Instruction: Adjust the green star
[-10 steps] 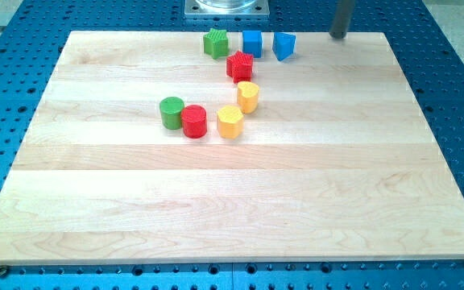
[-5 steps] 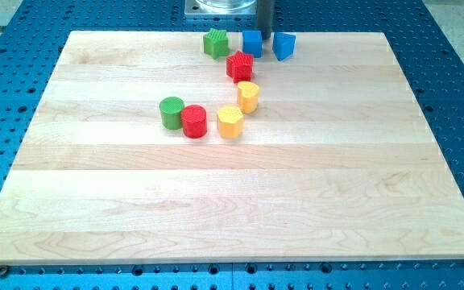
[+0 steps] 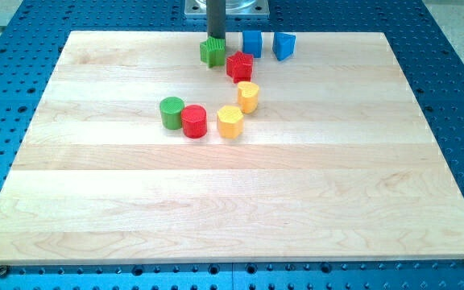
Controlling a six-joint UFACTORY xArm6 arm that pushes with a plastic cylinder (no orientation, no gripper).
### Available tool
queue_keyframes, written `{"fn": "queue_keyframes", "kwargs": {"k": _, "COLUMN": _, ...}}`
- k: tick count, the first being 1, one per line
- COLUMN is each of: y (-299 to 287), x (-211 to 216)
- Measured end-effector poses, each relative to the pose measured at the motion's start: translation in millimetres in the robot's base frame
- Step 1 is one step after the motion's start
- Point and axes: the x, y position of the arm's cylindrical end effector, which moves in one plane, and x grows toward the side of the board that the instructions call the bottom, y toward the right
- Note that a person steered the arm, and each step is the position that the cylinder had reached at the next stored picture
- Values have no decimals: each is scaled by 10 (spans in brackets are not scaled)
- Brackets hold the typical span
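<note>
Rod comes straight down from the view's top; my tip [image 3: 214, 40] sits at the top edge of the green star [image 3: 212, 53], apparently touching it. No end effector on this rig, only the bare rod, so nothing is clasped or let go.

Green star lies near the top edge of the desk [image 3: 296, 201], just left of the red star [image 3: 239, 66]. Blue cube [image 3: 252, 43] and a second blue block [image 3: 283, 45] stand to the right along the top.

Below: two yellow blocks [image 3: 248, 96] [image 3: 229, 122], then red cylinder [image 3: 193, 121] touching green cylinder [image 3: 171, 112].
</note>
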Motion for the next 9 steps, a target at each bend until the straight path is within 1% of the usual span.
{"fn": "queue_keyframes", "kwargs": {"k": 1, "y": -593, "x": 17}}
{"fn": "queue_keyframes", "kwargs": {"k": 2, "y": -847, "x": 567}}
{"fn": "queue_keyframes", "kwargs": {"k": 3, "y": -250, "x": 1024}}
{"fn": "queue_keyframes", "kwargs": {"k": 4, "y": 294, "x": 889}}
{"fn": "queue_keyframes", "kwargs": {"k": 5, "y": 262, "x": 686}}
{"fn": "queue_keyframes", "kwargs": {"k": 7, "y": -157, "x": 649}}
{"fn": "queue_keyframes", "kwargs": {"k": 9, "y": 39, "x": 585}}
